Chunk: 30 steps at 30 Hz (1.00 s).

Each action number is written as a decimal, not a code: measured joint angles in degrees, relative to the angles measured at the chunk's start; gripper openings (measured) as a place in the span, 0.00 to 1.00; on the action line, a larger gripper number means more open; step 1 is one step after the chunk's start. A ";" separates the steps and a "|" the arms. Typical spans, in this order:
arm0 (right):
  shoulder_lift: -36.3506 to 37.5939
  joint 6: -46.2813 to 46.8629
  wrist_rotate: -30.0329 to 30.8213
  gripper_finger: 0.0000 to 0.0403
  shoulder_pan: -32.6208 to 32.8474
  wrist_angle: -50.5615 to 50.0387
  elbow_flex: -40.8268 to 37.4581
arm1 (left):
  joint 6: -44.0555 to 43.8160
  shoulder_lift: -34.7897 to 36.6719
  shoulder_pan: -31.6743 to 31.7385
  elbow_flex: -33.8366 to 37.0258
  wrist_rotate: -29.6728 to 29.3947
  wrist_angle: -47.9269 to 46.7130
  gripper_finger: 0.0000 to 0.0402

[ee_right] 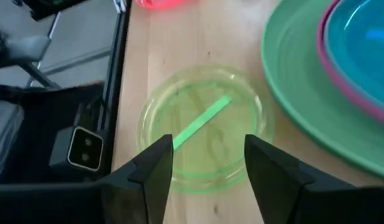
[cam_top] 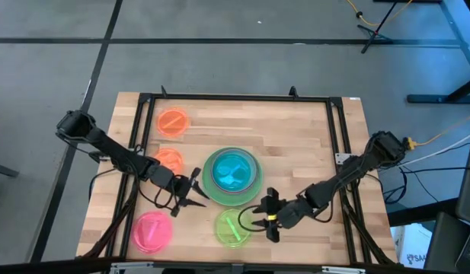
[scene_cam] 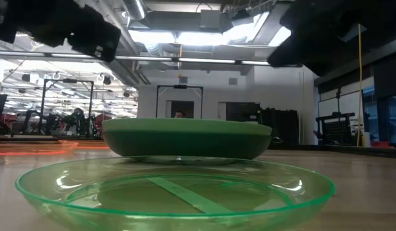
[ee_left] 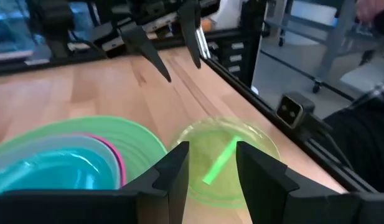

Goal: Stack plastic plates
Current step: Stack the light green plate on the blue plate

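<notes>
A stack of plates (cam_top: 231, 176) stands at mid-table: a large light green plate at the bottom, then magenta, pale blue and teal. A small lime plate (cam_top: 233, 227) lies flat near the near edge, with a pink one (cam_top: 152, 232) to its left. Two orange plates (cam_top: 172, 122) (cam_top: 168, 160) lie left of the stack. My right gripper (cam_top: 254, 215) is open at the lime plate's right rim, and its fingers (ee_right: 155, 171) stand over the lime plate (ee_right: 204, 137) without touching it. My left gripper (cam_top: 198, 190) is open, just left of the stack, facing the lime plate (ee_left: 224, 158).
A black metal frame (cam_top: 147, 99) runs around the wooden tabletop. Bare wood lies along the far side and to the right of the stack (cam_top: 311, 144). In the low view the lime plate (scene_cam: 175, 189) fills the foreground in front of the green stack (scene_cam: 185, 138).
</notes>
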<state>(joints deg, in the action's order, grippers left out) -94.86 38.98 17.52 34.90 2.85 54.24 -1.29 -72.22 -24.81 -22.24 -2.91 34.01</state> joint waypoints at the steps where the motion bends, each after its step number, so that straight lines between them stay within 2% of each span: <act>1: -0.80 0.83 -0.22 0.47 0.13 -0.32 0.54 | -0.12 -0.53 -0.51 0.00 -0.02 -0.06 0.31; 6: -4.37 3.92 -2.55 0.47 2.00 -0.08 2.58 | -1.41 -2.71 -2.55 0.00 -1.59 0.91 0.31; 10: -7.16 6.58 -0.42 0.47 2.86 0.06 2.65 | -5.09 -4.53 -3.99 -0.07 -2.54 1.76 0.31; 16: -11.06 18.29 0.04 0.47 1.30 -1.23 2.62 | -9.32 -6.63 -5.32 -0.07 -6.13 1.44 0.31; 24: -14.06 27.79 -0.14 0.47 -1.21 -0.58 2.62 | -14.30 -7.31 -5.76 -0.07 -6.42 1.42 0.31; 30: -15.44 28.31 -0.93 0.47 -2.43 2.99 2.62 | -16.38 -7.31 -5.76 -0.07 -6.95 1.43 0.31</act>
<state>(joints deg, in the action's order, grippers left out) -110.31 67.29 16.59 32.47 5.83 56.86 -17.67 -79.53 -30.57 -22.31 -9.86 35.44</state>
